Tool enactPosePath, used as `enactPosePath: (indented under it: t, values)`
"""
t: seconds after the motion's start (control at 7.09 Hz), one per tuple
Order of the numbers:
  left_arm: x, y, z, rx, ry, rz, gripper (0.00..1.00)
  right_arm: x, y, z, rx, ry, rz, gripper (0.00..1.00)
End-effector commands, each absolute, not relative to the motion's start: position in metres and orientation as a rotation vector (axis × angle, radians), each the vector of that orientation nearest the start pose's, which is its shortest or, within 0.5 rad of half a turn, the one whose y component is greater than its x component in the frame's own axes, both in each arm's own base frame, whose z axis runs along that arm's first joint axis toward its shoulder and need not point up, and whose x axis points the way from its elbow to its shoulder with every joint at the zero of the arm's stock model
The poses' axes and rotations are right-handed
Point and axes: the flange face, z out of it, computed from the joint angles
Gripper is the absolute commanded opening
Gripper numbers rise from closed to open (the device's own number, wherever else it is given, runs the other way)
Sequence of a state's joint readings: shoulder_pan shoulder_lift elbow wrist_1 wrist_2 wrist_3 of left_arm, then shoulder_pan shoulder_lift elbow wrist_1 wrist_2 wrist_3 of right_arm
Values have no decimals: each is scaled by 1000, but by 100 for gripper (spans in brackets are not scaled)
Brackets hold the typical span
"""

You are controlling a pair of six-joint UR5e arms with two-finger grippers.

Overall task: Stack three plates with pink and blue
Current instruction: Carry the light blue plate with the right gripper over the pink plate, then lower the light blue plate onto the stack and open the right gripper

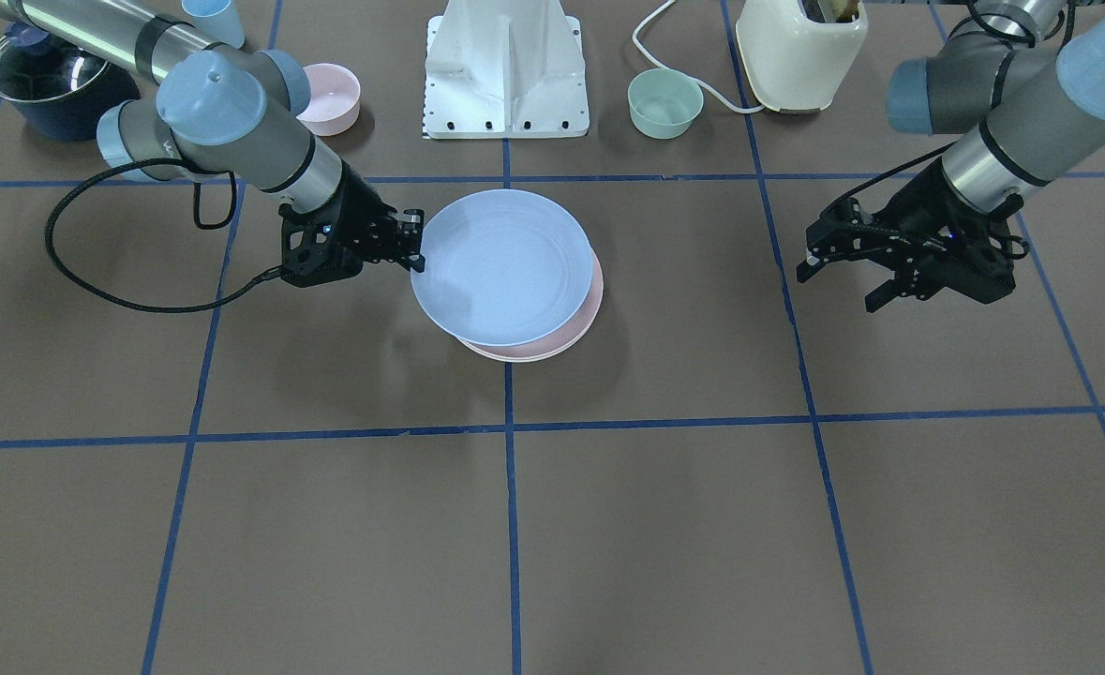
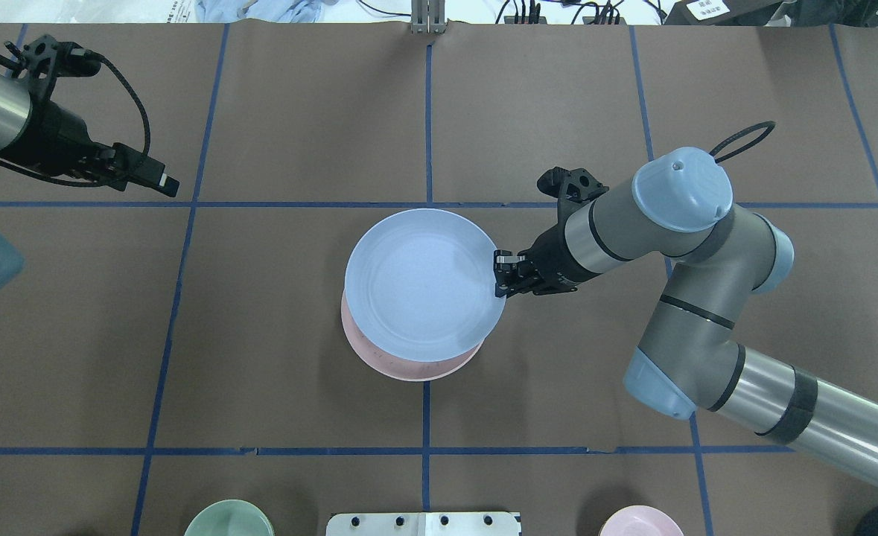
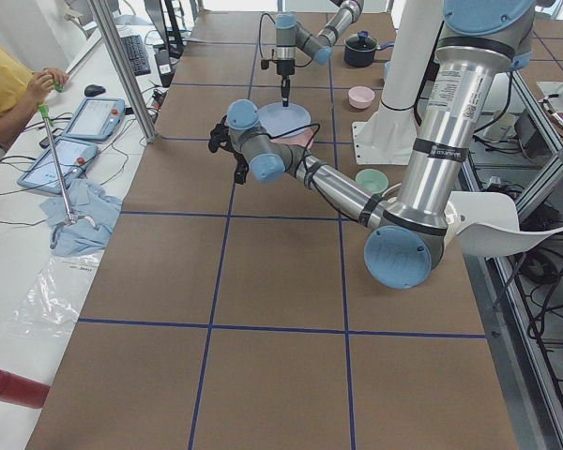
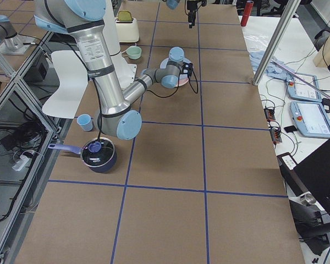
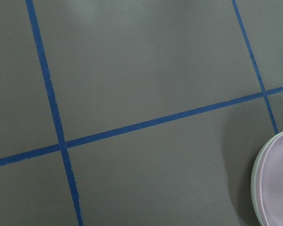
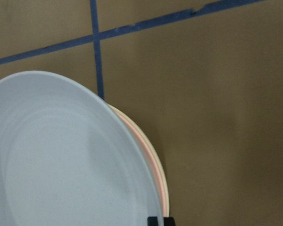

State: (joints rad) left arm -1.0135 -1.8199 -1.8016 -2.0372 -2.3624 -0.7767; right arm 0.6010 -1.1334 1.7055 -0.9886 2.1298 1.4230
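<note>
At the middle of the table [image 1: 664, 525], on a blue tape line between two crossings, I see the three plates in one pile. The blue plate [image 1: 502, 267] is on top, hollow side up. The pink plate [image 2: 409, 370] lies under it, also facing up. From the right wrist camera I can just make out the thin edge of the cream-white plate [image 6: 164, 188] under the pink one. The plates are round, so I can name no long axis.

The blue plate does not sit square on the pile. It is pushed off toward the far side of the table and toward the robot's right, so a crescent of pink shows on the robot's side. The blue plate is raised on the held side.

My right gripper [image 1: 416, 253] reaches down from the robot's right, and its fingers are pinched on the blue plate's rim. My left gripper [image 1: 838, 289] hangs over bare table well apart from the pile, with its fingers spread and nothing between them.

Along the robot's edge stand a small pink bowl [image 1: 332, 94], a small green bowl [image 1: 664, 103], a cream toaster [image 1: 800, 52] and a dark pot [image 1: 55, 89].
</note>
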Motion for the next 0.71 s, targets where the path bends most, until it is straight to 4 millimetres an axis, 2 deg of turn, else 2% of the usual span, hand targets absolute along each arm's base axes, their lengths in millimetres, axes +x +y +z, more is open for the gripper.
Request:
enactPosePath:
  t: [0.0, 0.14, 0.28, 0.42, 0.56]
  values:
    - [246, -513, 350, 255, 1125, 178, 100, -484, -420, 270, -55, -1222, 88, 41]
    - [245, -513, 349, 257, 1125, 177, 100, -492, -415, 270, -67, -1219, 108, 99]
    - [244, -513, 350, 253, 1124, 169, 100, -491, -415, 274, -45, -1213, 123, 100]
    - [240, -508, 360, 245, 1115, 166, 100, -467, -417, 291, -56, -1200, 140, 100]
    - [218, -504, 372, 262, 1102, 151, 100, -418, -440, 323, -58, -1172, 192, 100]
